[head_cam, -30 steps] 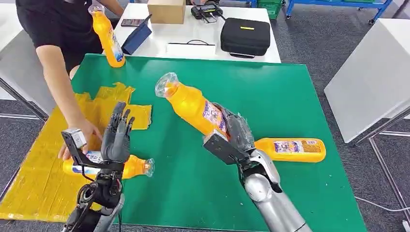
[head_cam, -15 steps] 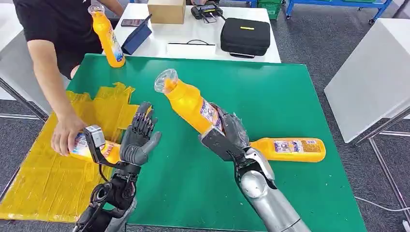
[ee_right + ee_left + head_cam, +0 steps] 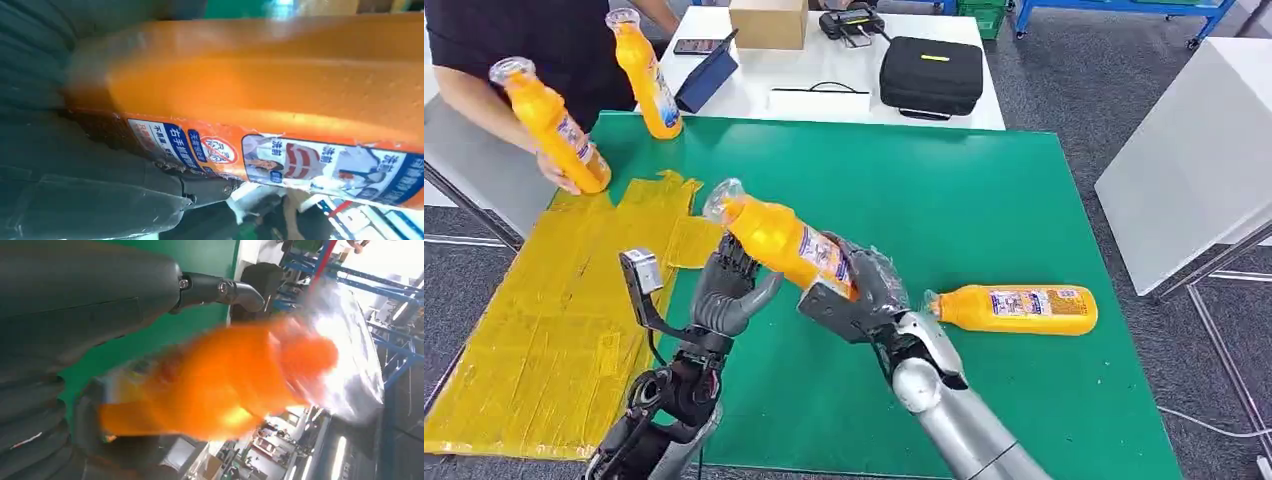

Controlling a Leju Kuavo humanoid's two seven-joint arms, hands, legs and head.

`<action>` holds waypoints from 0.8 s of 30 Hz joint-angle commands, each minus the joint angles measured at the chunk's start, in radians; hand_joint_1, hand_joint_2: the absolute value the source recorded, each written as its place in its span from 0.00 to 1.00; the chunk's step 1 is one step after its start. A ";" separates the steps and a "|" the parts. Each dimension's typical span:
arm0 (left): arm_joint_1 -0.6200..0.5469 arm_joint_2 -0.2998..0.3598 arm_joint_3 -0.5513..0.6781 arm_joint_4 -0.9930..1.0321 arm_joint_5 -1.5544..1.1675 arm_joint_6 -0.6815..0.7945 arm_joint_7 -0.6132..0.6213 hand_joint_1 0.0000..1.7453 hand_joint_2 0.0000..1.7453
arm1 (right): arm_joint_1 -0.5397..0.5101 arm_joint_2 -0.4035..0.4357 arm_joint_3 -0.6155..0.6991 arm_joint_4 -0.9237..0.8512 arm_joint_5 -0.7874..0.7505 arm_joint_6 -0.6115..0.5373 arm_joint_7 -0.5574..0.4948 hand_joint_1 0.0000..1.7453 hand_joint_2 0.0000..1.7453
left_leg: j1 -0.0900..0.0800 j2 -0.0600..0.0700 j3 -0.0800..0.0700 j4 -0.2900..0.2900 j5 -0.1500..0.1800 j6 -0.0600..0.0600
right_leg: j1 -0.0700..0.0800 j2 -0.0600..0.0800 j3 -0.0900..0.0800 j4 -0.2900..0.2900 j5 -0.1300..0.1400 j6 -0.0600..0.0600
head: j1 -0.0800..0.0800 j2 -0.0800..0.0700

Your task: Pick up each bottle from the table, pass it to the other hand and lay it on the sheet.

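My right hand [image 3: 864,295] grips an orange bottle [image 3: 776,238] by its lower body, tilted with the clear cap toward the upper left. My left hand [image 3: 727,290] is raised just left of it, fingers apart, close under the bottle's neck; I cannot tell whether they touch. The left wrist view has the bottle [image 3: 225,380] blurred right in front of the thumb. Its label [image 3: 300,160] faces the right wrist camera. Another orange bottle [image 3: 1014,308] lies on the green table [image 3: 984,190] to the right. The yellow sheet [image 3: 554,330] covers the table's left side.
A person at the far left holds one orange bottle [image 3: 549,125] over the sheet's far edge. Another bottle [image 3: 646,75] stands at the table's back left corner. Behind is a white table with a black case [image 3: 931,75], a cardboard box [image 3: 769,22] and a tablet [image 3: 706,72].
My right hand carried its bottle leftward toward my left hand, which rose and moved right to meet it. The person lifted the bottle off the sheet and drew it back to the far left.
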 commanded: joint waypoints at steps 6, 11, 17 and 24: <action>-0.076 -0.014 -0.038 0.062 0.030 0.028 0.041 0.00 1.00 | -0.054 0.011 0.153 0.097 0.069 -0.013 0.000 1.00 1.00 | 0.000 -0.001 0.004 0.000 -0.001 -0.002 | 0.000 -0.002 0.004 0.001 -0.001 -0.002 | 0.000 0.000; -0.070 -0.025 -0.078 0.043 0.076 0.040 0.062 0.00 1.00 | -0.050 0.028 0.182 0.077 0.050 -0.023 -0.006 1.00 1.00 | 0.000 -0.001 0.002 0.000 -0.001 -0.002 | 0.000 -0.002 0.002 0.000 -0.001 -0.002 | 0.000 0.000; -0.078 -0.017 -0.124 0.063 0.097 0.054 0.062 0.00 1.00 | -0.037 0.040 0.214 0.041 0.034 -0.019 0.006 1.00 1.00 | 0.000 -0.002 0.001 0.000 0.000 -0.001 | 0.000 -0.003 0.001 0.000 -0.001 -0.002 | 0.000 0.000; -0.079 -0.015 -0.131 0.057 0.112 0.082 0.047 0.00 1.00 | -0.041 0.055 0.228 0.055 0.015 -0.010 0.010 1.00 1.00 | 0.000 -0.002 0.006 0.001 -0.002 -0.003 | 0.000 -0.004 0.005 0.002 -0.003 -0.003 | 0.000 0.000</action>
